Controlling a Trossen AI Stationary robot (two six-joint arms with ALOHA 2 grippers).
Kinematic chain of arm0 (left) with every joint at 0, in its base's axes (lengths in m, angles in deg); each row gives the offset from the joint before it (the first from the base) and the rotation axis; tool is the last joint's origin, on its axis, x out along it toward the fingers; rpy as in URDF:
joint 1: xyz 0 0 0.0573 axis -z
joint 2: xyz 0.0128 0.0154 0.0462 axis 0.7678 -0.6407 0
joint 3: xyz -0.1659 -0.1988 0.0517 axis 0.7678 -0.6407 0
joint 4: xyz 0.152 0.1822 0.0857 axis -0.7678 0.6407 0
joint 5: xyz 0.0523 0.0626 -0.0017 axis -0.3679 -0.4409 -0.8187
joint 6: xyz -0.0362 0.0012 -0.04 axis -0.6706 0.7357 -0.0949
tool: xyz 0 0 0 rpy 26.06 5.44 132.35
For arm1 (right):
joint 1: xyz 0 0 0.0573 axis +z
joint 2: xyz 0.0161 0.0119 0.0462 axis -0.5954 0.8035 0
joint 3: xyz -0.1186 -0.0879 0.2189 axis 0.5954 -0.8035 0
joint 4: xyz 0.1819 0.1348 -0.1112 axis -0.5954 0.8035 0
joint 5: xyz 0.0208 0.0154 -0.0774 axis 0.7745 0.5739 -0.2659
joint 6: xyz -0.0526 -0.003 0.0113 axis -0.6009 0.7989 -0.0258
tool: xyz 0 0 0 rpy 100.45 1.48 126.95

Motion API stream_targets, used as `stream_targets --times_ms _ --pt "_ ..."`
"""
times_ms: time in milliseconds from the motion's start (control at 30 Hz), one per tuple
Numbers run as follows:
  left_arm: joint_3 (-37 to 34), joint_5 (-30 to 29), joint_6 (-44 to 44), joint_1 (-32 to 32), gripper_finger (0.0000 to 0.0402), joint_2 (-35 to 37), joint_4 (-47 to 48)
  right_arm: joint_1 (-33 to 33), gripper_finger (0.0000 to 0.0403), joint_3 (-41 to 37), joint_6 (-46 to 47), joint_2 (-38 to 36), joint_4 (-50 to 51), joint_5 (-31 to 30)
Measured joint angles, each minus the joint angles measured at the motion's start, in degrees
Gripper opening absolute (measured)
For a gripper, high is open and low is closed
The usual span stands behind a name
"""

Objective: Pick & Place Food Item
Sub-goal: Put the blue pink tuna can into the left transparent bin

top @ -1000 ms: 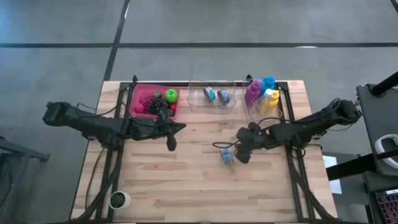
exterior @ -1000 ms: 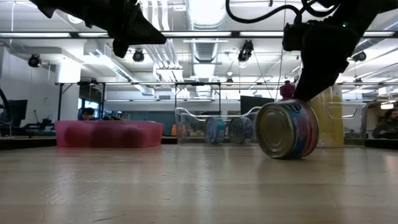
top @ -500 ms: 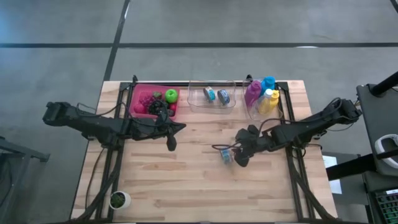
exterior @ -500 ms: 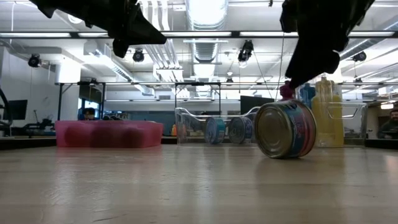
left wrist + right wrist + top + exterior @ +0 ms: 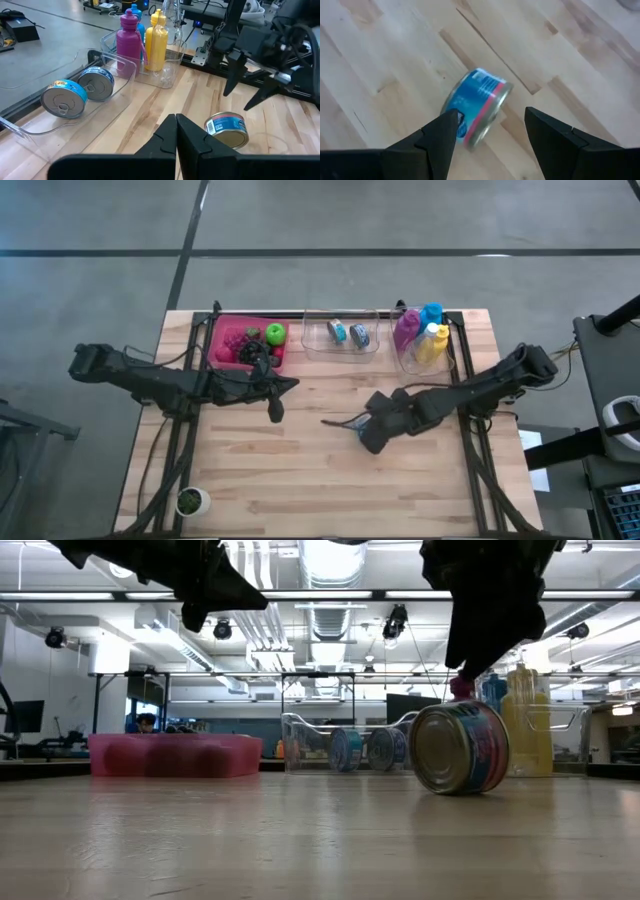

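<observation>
Blue tin can [image 5: 476, 106] lies below right gripper's [image 5: 492, 131] parted jaws.

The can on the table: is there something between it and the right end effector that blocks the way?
Nothing visible does. The right end effector hangs open over the can, which lies on its side on bare table; only air shows between its fingers and the can.

Two slim black jointed arms trailing dark cables, each hand [image 5: 490, 131] with tapered matte-black fingers [image 5: 197, 140]
</observation>
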Motion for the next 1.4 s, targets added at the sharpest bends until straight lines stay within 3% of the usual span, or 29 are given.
stream_targets --times_ms 433,800,1400 --pt "0.1 0.0 0.1 0.0 0.0003 0.0 -2.5 0.2 0.0228 8.8 7.5 10.7 4.4 1.4" --pt "0.1 0.3 0.2 0.0 0.0003 0.0 -2.7 0.4 0.0228 10.3 6.4 8.7 7.3 -3.4" --pt "0.1 2.9 0.6 0.0 0.0003 0.0 -2.7 0.4 0.0228 9.8 0.8 8.5 7.1 -3.0"
